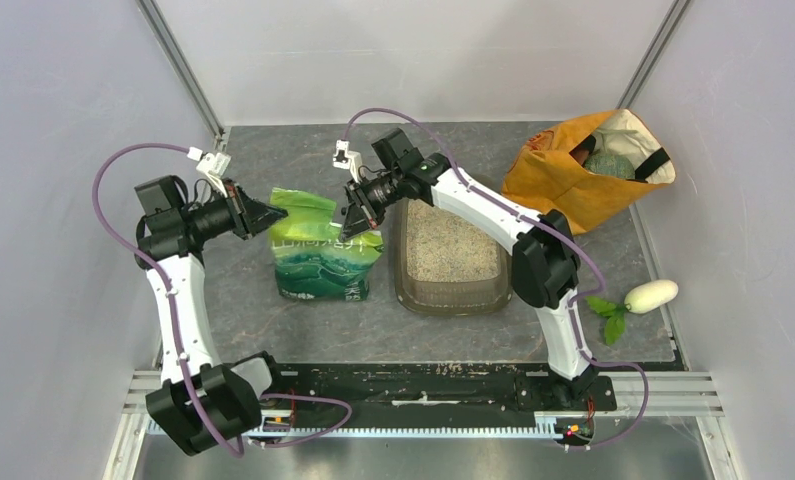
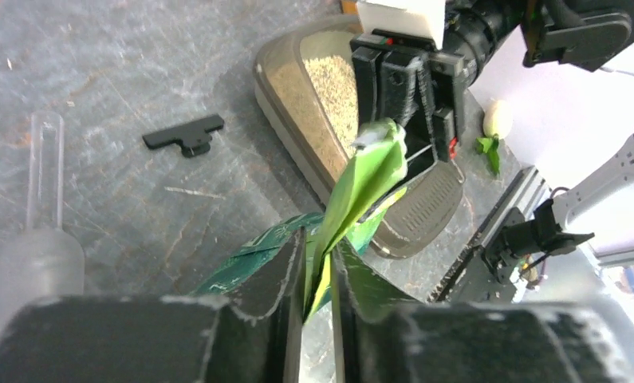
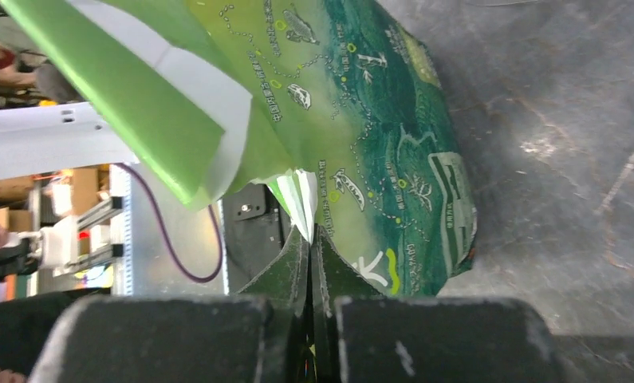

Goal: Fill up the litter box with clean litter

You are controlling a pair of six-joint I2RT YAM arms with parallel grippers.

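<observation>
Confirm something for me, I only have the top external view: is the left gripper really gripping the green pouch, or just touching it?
Observer: Not gripping. The left wrist view shows the left gripper with its jaws slightly open around the folded top edge of the green pouch.
Operator: And the right gripper?
Observer: The right wrist view shows the right gripper shut on a thin fold at the pouch's top edge, its jaws almost meeting.

Hidden and cut off
The right arm [image 1: 483, 208] covers the far rim of the litter box [image 1: 451, 303]; the green pouch [image 3: 377, 104] runs off the right wrist view's top; the clear tube [image 2: 46, 159] is blurred.
</observation>
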